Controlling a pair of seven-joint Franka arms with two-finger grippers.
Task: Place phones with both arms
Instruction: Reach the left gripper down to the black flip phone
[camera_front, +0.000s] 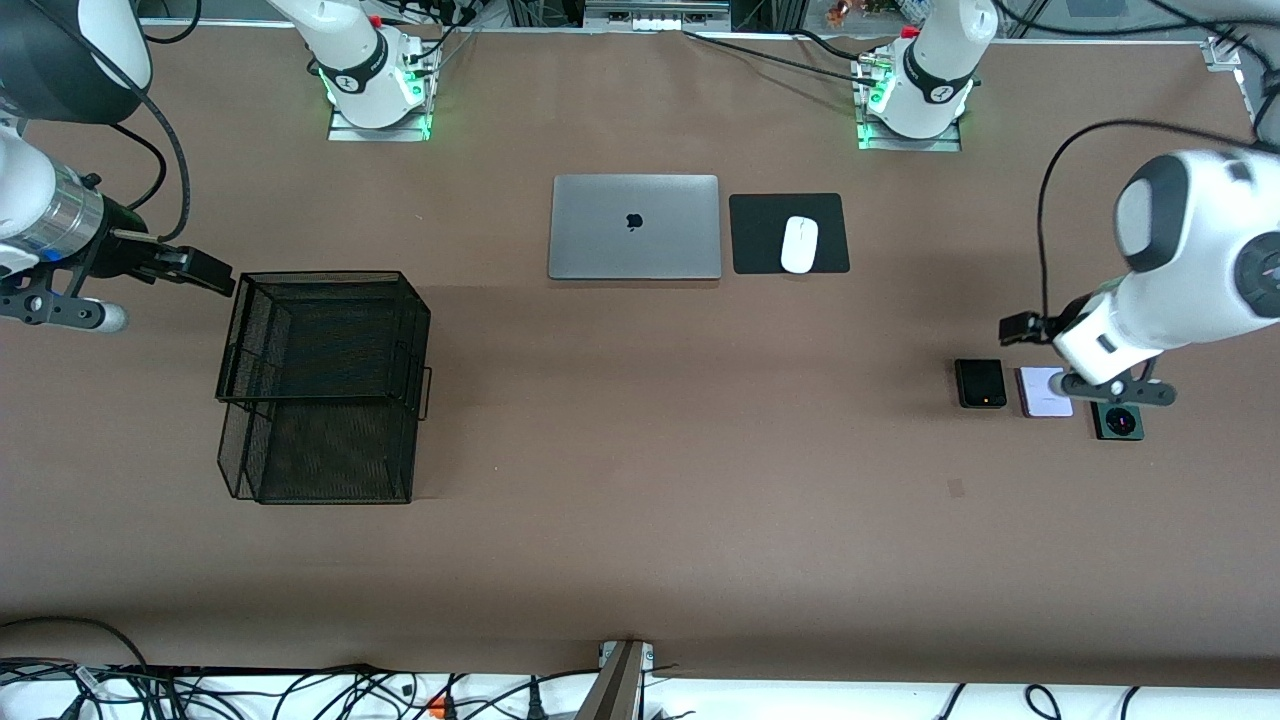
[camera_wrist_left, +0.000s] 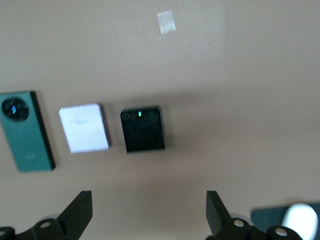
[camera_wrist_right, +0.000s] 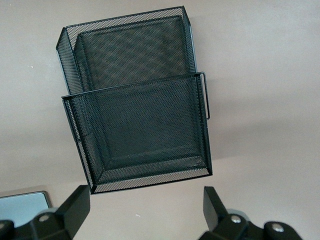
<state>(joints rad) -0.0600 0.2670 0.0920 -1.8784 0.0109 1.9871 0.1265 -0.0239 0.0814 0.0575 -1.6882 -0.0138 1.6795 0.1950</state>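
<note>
**Phones lined up, both grippers spread and empty**

Tray (camera_front: 322, 385) first, at the right arm's end of the table — a two-tier black mesh rack, presumably where the phones are headed. The right gripper (camera_wrist_right: 142, 212) hangs beside it with fingers spread wide, holding nothing; this arm looks to be waiting.

Mid-table sit the laptop (camera_front: 634, 227) and mouse (camera_front: 799, 244), lined up out of the way.

Now the left arm's end: black phone (camera_front: 980, 383), lilac phone (camera_front: 1043, 391), green phone (camera_front: 1118, 421), flat in a tidy row — easy pickings from above. The left gripper (camera_wrist_left: 149, 212) hovers over them, fingers parted, nothing grasped. In the front view the arm covers much of the green phone and clips the lilac one.
</note>
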